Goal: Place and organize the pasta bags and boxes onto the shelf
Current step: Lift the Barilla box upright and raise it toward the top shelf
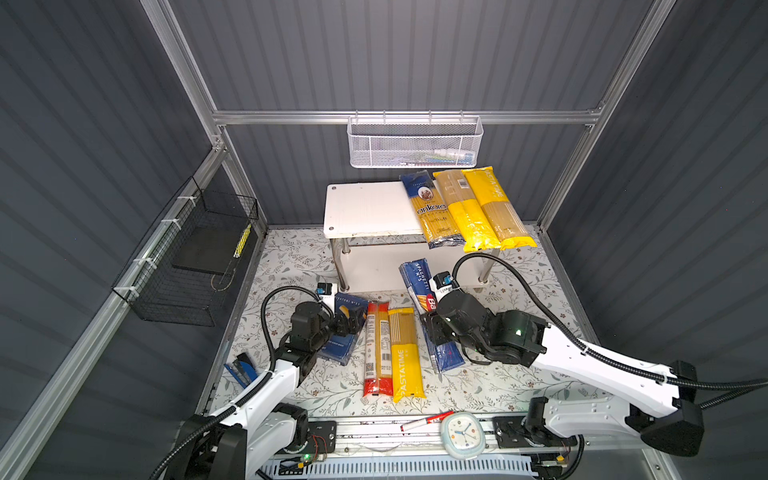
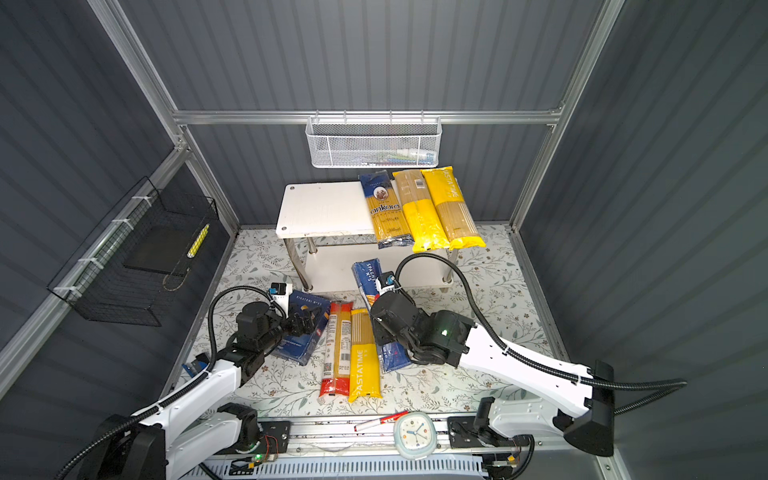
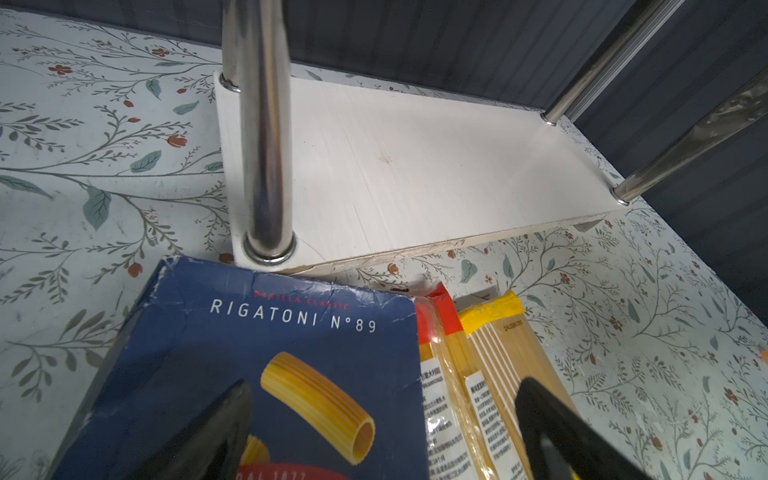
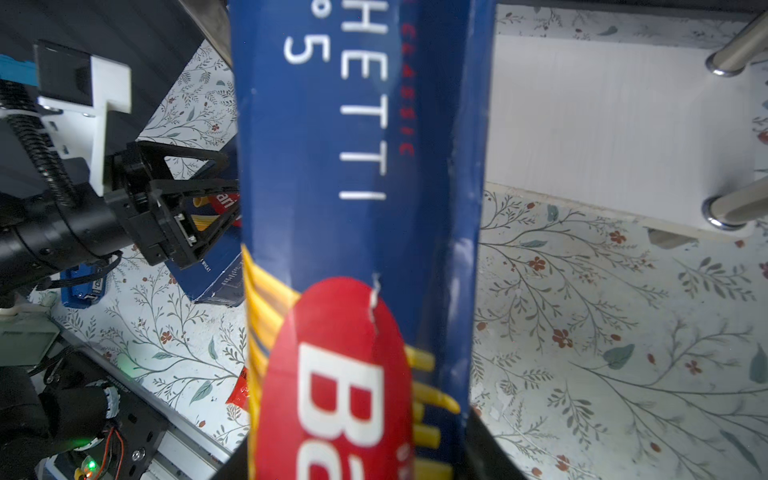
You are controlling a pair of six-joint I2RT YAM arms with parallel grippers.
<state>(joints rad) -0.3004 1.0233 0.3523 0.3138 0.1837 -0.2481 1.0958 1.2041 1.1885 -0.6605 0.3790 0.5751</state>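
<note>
The shelf [image 1: 370, 208] stands at the back, with the blue-yellow ankara bag [image 1: 434, 212] and two yellow PASTATIME bags [image 1: 465, 212] [image 1: 498, 208] side by side on the right of its top board. My right gripper [image 4: 359, 457] is shut on the long blue spaghetti box [image 1: 417, 286], whose far end points at the lower board [image 4: 602, 124]. My left gripper [image 3: 382, 415] is open just above the wide rigatoni box [image 3: 249, 353] near its right edge. Beside that box a red-ended bag [image 1: 377, 349] and another PASTATIME bag [image 1: 405, 353] lie on the table.
A white mesh basket [image 1: 415, 143] hangs on the back wall above the shelf. A black wire basket [image 1: 187, 266] hangs on the left wall. A clock [image 1: 462, 432] and a red marker [image 1: 426, 420] lie on the front rail. A blue object [image 1: 241, 370] sits by the left arm.
</note>
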